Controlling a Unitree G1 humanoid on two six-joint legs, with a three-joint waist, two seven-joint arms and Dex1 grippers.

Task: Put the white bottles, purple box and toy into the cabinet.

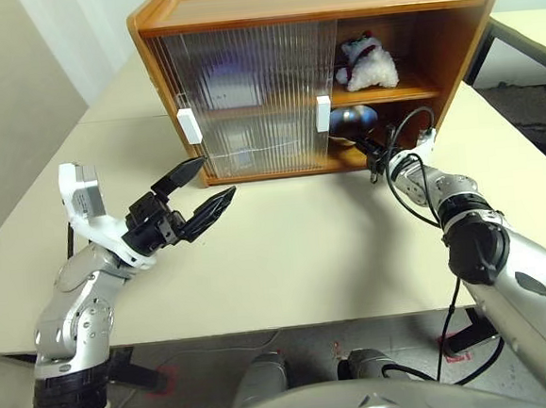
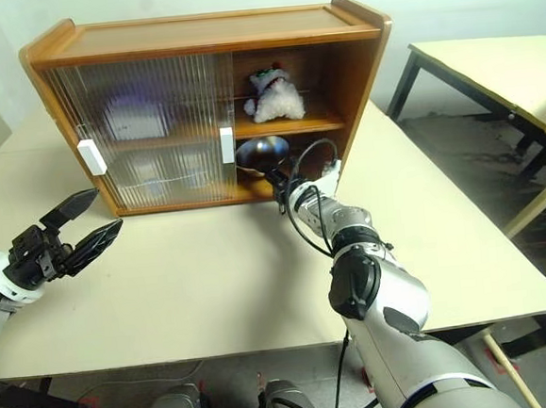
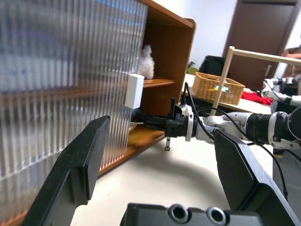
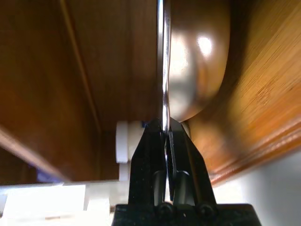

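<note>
The wooden cabinet (image 1: 285, 0) stands at the back of the table, its ribbed doors (image 1: 245, 93) covering the left part and its right part open. The fluffy toy (image 1: 368, 64) sits on the upper shelf in the open part. Behind the doors, on the upper shelf, there is a purple blur (image 2: 138, 115), the purple box. The white bottles are hidden behind the doors, where I see pale blurs on the lower shelf (image 2: 171, 167). My right gripper (image 4: 165, 125) reaches into the lower shelf, shut on the rim of a steel bowl (image 1: 352, 120). My left gripper (image 1: 216, 178) hangs open and empty over the table, left of the cabinet's front.
White handles (image 1: 188, 126) (image 1: 324, 113) sit on the door edges. A second table (image 2: 489, 64) stands to the right across a gap. A wicker basket (image 3: 216, 87) rests on it. The beige tabletop (image 1: 305, 249) spreads in front of the cabinet.
</note>
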